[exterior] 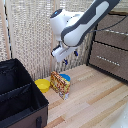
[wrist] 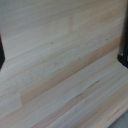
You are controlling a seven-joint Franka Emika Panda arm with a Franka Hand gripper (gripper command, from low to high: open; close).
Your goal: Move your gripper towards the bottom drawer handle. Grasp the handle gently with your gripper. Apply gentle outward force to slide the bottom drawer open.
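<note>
Surface of pale wooden planks is seen filling the lower part of the exterior view, and the same bare planks fill nearly all of the wrist view. A reed-like screen is seen standing behind it. At the exterior view's right a dark brown dresser is placed, with stacked fronts. The bottom drawer is seen as the lowest front and appears flush with the dresser, shut. A black case with an open top and inner divisions is set at the exterior view's lower left.

The white robot arm is extended from the upper right towards the middle of the exterior view, held above the surface and well apart from the dresser. A printed box is stood upright near the case, with a yellow bowl just beside it on the left and a blue bowl just behind it.

The gripper is pointed downward above the box and bowls, with nothing held; its dark fingers are seen at opposite edges of the wrist view, so they are spread wide. The bottom drawer handle is seen as a slim silver bar on the lowest front, untouched and far from the gripper.
</note>
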